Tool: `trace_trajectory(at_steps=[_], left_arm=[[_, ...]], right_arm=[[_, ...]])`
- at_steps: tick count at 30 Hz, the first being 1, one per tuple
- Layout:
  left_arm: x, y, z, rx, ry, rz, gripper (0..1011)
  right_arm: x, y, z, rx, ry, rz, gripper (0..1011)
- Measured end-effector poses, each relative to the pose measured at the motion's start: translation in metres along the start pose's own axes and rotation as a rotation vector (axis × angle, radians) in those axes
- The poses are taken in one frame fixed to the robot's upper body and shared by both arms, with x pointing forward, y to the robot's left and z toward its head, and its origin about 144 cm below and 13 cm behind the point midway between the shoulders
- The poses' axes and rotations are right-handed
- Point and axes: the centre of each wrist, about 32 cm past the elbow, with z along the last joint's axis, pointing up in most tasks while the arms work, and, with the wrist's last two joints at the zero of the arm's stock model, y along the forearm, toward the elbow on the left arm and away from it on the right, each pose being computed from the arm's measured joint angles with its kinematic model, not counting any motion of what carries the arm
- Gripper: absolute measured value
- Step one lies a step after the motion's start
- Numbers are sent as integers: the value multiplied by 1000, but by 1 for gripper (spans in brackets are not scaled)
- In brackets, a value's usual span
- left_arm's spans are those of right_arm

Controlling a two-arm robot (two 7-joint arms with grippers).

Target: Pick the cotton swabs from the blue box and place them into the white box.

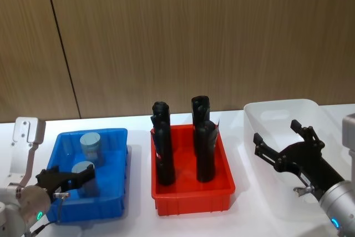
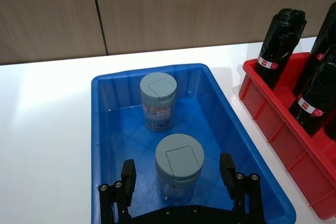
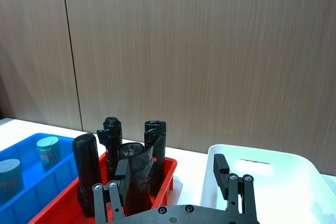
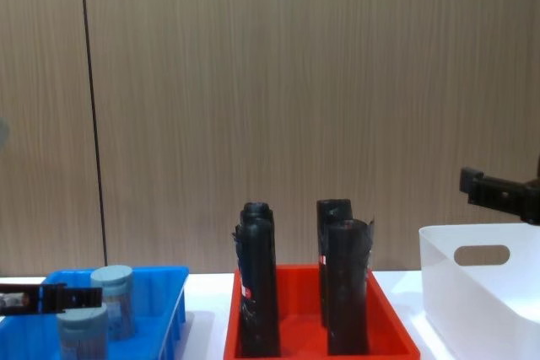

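Two cotton swabs tubs with pale blue-grey lids stand in the blue box [image 1: 117, 192] at the left: a far tub [image 1: 90, 145] and a near tub [image 1: 83, 171]. My left gripper [image 1: 74, 177] is low over the box's front end and open. In the left wrist view its fingers [image 2: 128, 174] straddle the near tub [image 2: 179, 165] with a gap on each side, and the far tub [image 2: 157, 100] stands behind. The white box [image 1: 277, 106] is at the right. My right gripper [image 1: 277, 131] hovers above it, open with nothing between its fingers.
A red bin [image 1: 191, 201] with several tall black rolls [image 1: 163, 148] stands between the two boxes. A wood-panel wall runs behind the white table. In the chest view the white box [image 4: 481, 292] shows its oval handle cut-out.
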Motion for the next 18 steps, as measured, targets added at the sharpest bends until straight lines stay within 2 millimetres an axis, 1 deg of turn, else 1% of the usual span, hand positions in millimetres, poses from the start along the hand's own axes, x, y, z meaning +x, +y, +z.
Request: trace_trajectory(at_steps=[7,18], left_arm=[[3,-12,0,24,0,-22,1009],[5,-25,1,52,-3,-36,1009]], right_arm=[[0,0,0,0,0,0,1002],[0,0,0,0,0,0,1002]])
